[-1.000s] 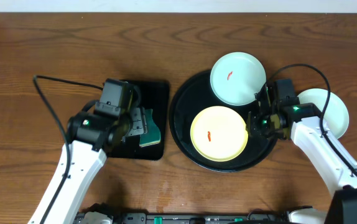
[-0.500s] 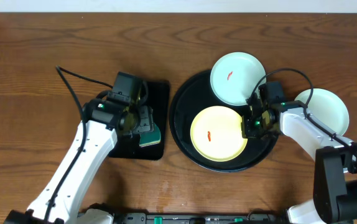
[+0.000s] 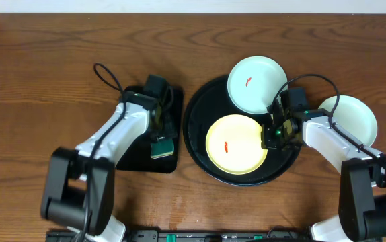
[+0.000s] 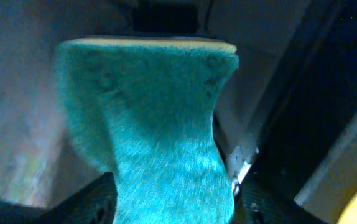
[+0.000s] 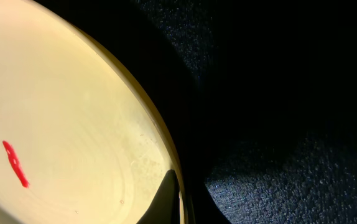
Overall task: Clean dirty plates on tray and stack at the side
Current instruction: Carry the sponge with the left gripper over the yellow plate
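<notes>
Left hand [image 4: 172,202] is still closing around the teal sponge [image 4: 147,112], and it hangs over the rectangular tray [image 3: 174,101]. The target is the yellow plate [image 3: 237,144], which lies off to that hand's right, flat in the middle of the round tray [image 3: 191,128] with its red smear [image 3: 226,146] facing up.

The right hand [image 3: 274,134] is nearer, parked at the plate's right edge. One fingertip [image 5: 169,190] shows just over the rim, but I can't tell whether it's grasping.

To get the sponge across, I'd say the left arm has two raised rims to clear, and the plate may skate unless that right hand steadies it. A mint plate [image 3: 257,84] sits at the tray's far edge with its own smear. The second mint plate [image 3: 354,117] rests out on the counter [image 3: 45,54] to the right.
</notes>
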{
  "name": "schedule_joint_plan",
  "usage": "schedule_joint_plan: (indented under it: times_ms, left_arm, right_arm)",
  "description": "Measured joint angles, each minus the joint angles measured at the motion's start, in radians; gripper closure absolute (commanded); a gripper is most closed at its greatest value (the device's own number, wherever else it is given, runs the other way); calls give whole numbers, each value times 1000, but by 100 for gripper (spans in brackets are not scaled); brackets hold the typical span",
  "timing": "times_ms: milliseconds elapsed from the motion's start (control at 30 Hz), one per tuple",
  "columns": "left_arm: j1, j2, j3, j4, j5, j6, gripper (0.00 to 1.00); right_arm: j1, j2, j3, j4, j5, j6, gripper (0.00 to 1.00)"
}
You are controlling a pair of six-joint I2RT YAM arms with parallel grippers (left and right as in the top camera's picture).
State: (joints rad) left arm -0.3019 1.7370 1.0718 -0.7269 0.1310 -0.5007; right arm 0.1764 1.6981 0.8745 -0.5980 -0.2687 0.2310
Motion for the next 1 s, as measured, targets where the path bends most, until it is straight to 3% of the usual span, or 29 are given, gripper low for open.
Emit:
schedule_joint_plan:
  times_ms: [67, 233, 633, 1000]
  left_arm:
    - [2, 37, 0, 22, 2, -17, 68]
    - [20, 82, 1, 44, 8, -42, 92]
    - [26, 69, 42, -38, 20, 0, 93]
    - [17, -175, 48, -82, -2, 109, 93]
  right_arm:
    - [0, 0, 0, -1, 0, 0, 99]
    - [0, 0, 0, -1, 0, 0, 99]
    - [0, 1, 1, -4, 0, 0, 99]
    - [0, 1, 2, -4, 0, 2, 99]
